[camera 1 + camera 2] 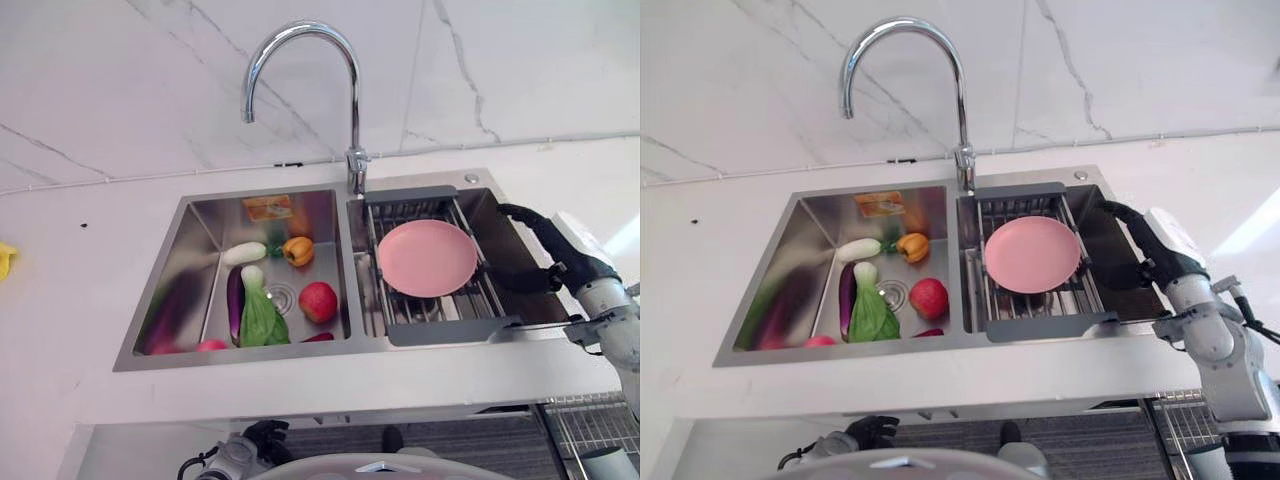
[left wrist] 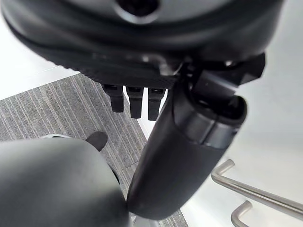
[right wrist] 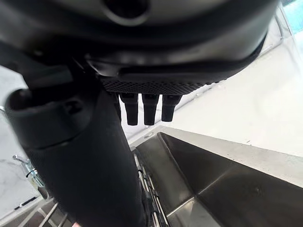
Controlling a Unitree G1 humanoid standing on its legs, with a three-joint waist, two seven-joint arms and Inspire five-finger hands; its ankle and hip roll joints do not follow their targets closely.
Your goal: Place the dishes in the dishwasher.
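Overhead, the pink plate (image 1: 427, 258) lies flat on the sink rack (image 1: 437, 330); the right hand (image 1: 548, 250) could nudge it off. At its wrist, fingers (image 3: 144, 109) hang straight, empty. The left hand (image 2: 137, 101) hangs relaxed below the counter (image 1: 330, 388).

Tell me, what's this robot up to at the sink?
It seems to be going for the pink plate, which lies on a drying rack over the right basin. Its right hand is open beside the rack, not touching the plate. The left hand hangs low below the counter, idle. Vegetables lie in the left basin.
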